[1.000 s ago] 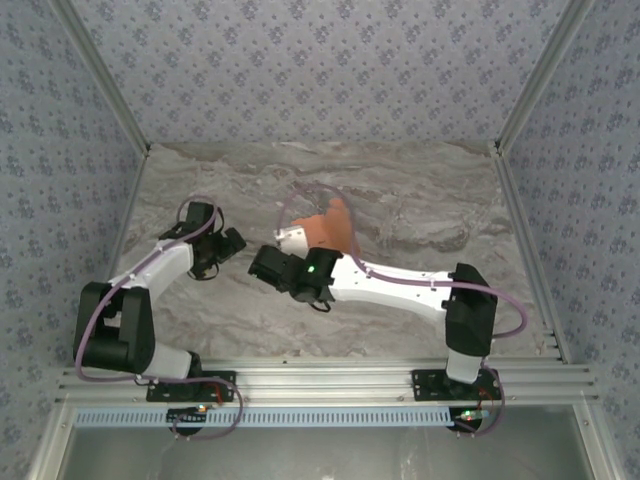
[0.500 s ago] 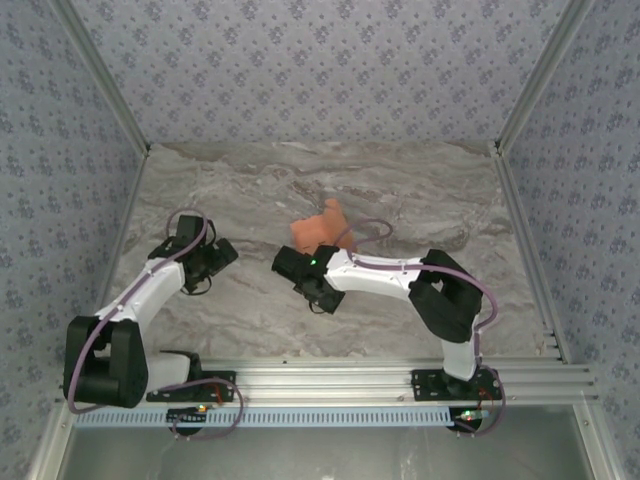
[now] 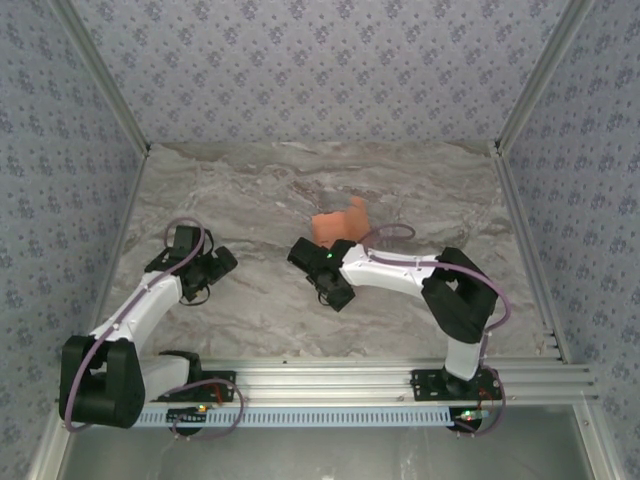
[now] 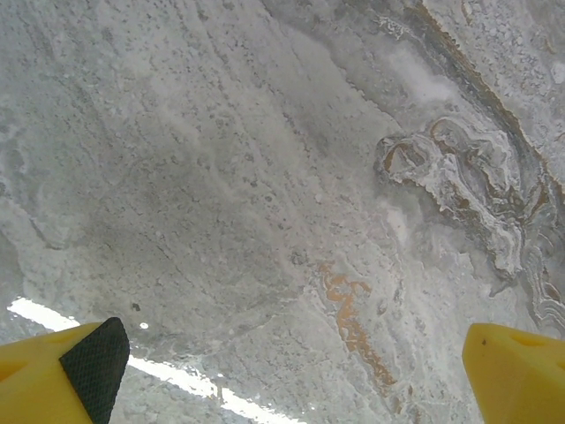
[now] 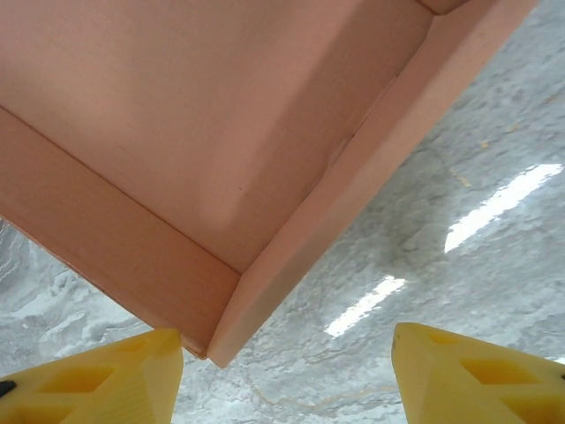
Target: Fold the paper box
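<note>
The paper box, salmon-orange card with raised side walls, lies on the marble table just beyond my right gripper. In the right wrist view one corner of the box reaches down between the yellow fingers, close to the left one. My right gripper is open, with a wide gap of bare table beside the corner. My left gripper hovers open over bare marble at the left, far from the box. Its yellow fingertips stand wide apart around the left gripper's gap.
The marble tabletop is enclosed by patterned walls with metal corner posts. An aluminium rail with both arm bases runs along the near edge. Purple cables loop off each arm.
The right arm has drawn back to the right, and the box has shifted a little right with it. The left arm has pulled back toward the near left.
</note>
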Controlling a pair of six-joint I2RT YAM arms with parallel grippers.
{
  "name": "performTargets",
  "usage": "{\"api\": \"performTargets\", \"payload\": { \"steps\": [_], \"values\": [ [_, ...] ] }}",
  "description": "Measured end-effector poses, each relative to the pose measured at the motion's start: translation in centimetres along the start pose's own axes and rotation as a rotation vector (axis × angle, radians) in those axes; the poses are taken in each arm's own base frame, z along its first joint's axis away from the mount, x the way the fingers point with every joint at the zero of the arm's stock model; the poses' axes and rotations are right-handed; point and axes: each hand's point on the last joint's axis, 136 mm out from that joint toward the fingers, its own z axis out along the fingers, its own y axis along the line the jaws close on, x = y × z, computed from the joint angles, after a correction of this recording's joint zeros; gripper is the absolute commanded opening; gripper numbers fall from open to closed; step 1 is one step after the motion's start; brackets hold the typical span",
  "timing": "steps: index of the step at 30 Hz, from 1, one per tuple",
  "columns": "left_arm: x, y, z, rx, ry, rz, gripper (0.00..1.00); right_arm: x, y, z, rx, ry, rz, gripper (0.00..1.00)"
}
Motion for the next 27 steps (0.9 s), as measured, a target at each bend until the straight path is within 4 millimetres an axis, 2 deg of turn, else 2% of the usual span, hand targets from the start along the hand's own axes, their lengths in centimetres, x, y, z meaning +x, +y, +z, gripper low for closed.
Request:
{"api": "performTargets", "payload": {
  "steps": [6,11,17,23,27],
  "values": [
    [0.1,-0.1,0.0,0.005,0.006,-0.001,0.99,-1.3,-2.9,-1.6,-0.001,-0.006,0.038,0.67],
    [0.2,0.0,0.3,-0.002,0.013,-0.012,0.99,-2.8,-2.1,-2.7,-0.049,-0.021,0.111,0.65],
    [0.5,0.2,0.8,-0.018,0.035,-0.010,0.99,-3.6,-2.2,-1.5,-0.024,-0.035,0.150,0.63],
    [0.8,0.1,1.1,-0.015,0.058,-0.002,0.99,-3.9,-4.1,0.1,0.031,-0.053,0.148,0.48],
    [0.9,0.0,1.1,-0.011,0.060,-0.002,0.99,-4.3,-5.3,0.9,0.068,-0.067,0.145,0.47]
  ]
}}
